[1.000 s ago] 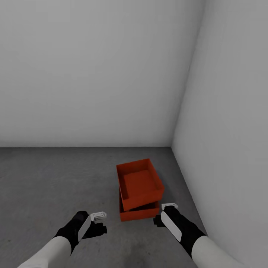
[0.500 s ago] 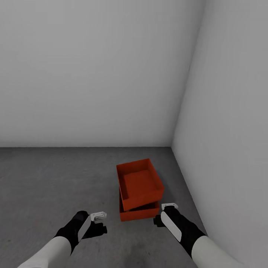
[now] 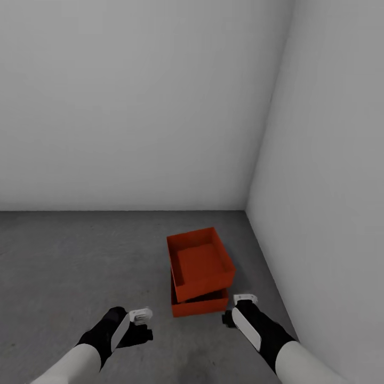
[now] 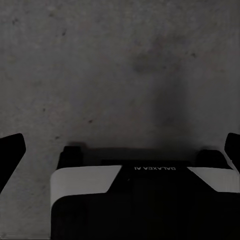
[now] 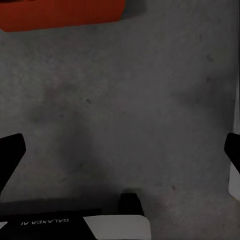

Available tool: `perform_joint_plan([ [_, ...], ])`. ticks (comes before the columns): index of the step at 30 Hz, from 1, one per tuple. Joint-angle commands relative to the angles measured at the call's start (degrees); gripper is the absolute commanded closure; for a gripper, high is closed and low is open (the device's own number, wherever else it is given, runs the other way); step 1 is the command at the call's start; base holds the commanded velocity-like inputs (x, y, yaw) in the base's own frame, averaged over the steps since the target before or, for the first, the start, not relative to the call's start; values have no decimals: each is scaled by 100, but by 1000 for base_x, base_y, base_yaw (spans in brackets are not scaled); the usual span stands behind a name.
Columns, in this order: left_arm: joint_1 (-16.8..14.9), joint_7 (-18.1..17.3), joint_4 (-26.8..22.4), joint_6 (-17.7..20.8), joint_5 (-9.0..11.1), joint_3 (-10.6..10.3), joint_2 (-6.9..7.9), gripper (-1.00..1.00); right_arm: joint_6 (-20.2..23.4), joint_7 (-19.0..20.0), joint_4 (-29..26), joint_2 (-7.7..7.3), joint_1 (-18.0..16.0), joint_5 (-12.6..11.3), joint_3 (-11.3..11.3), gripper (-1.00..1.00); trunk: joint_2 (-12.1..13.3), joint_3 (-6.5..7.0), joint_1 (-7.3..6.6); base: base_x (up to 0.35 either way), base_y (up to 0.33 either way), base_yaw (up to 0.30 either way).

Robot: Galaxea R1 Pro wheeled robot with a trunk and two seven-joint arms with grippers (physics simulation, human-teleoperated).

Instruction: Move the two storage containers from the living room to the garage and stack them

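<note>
Both arms are white along the forearm at the lower edge of the head view, turning to black casings at the wrists. The left gripper [image 3: 142, 316] and right gripper [image 3: 245, 298] each carry a long white panel and a small white ribbed tip. In the left wrist view, black fingers [image 4: 11, 152] flank a black-and-white body bearing white "GALAXEA AI" lettering.
</note>
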Motion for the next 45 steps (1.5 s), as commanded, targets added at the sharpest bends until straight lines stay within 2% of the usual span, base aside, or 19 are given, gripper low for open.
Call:
perform_joint_plan([
  [1,116,1,-12,29,13,26,-5,-100,-152,-57,90,-4,-6,-57,33,-100,-5,-6,0,0,0,0],
  [5,479,1,-26,-41,6,7,-5,-100,-560,-56,401,3,-3,-53,36,-100,-5,-6,0,0,0,0],
  [8,758,1,-26,-244,-4,3,-5,-100,-791,-55,679,11,-5,-52,37,-100,-5,-6,0,0,0,0],
  [15,1587,2,-16,-919,-13,1,2,-100,-1173,-50,951,15,34,-57,37,-100,-5,-6,0,0,0,0],
  [18,1872,8,-3,-1308,-21,1,3,-100,-1245,-44,1481,21,80,-60,42,-100,-5,-6,0,0,0,0],
  [22,1998,10,33,-1539,-21,1,3,-100,-1299,-39,1989,78,96,-60,43,-100,-5,-6,0,0,0,0],
  [25,2093,17,51,-1650,-16,2,0,-100,-1454,-38,2336,244,185,-61,39,-100,-5,-6,0,0,0,0],
  [28,2129,21,55,-1677,-18,4,-4,-100,-1564,-42,2486,300,239,-61,38,-100,-5,-6,0,0,0,0],
  [36,2155,23,70,-1690,30,29,6,-100,-1618,-53,2675,293,264,-90,29,-100,-5,-6,0,0,0,0],
  [45,2321,22,80,-1691,25,29,4,-100,-1621,-55,3060,279,266,-94,28,-100,-5,-6,0,0,0,0],
])
